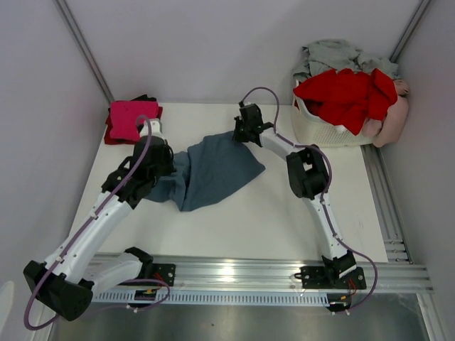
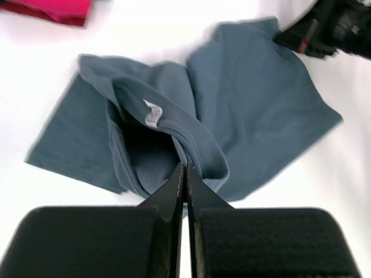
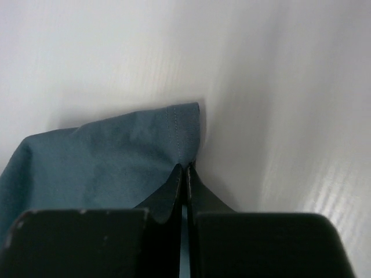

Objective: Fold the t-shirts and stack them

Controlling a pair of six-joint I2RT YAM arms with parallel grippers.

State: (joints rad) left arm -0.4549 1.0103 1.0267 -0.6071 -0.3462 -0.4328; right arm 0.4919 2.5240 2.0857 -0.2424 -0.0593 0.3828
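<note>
A white counter (image 1: 284,220) sits inside a pale, plain-walled enclosure, with a silver metal rail (image 1: 270,273) running along its near edge where both arms are bolted.

A blue-grey t-shirt (image 1: 213,170) lies crumpled and partly spread at the middle of the counter, and every place below is given from it. Its neckline is bunched up on its left side, with a small pale label showing inside the collar.

Far to the left of the shirt, at the counter's back corner, you have a folded magenta t-shirt (image 1: 130,117) lying on top of a small stack. A dark edge peeks out behind it.

Far to the right of the shirt, off the counter's back corner, stands a white laundry basket (image 1: 313,128). A red t-shirt (image 1: 348,96) is heaped over it, a grey t-shirt (image 1: 334,53) lies behind that, and a pale pink t-shirt (image 1: 394,121) hangs down its right side.

The left arm reaches up from the near left and bends down over the shirt's left side. Its left end effector (image 2: 185,168) is pinched together on the bunched collar fabric.

The right arm stretches from the near right to the shirt's far corner. Its right end effector (image 3: 185,168) is pressed together on the stitched hem there, low against the counter.
</note>
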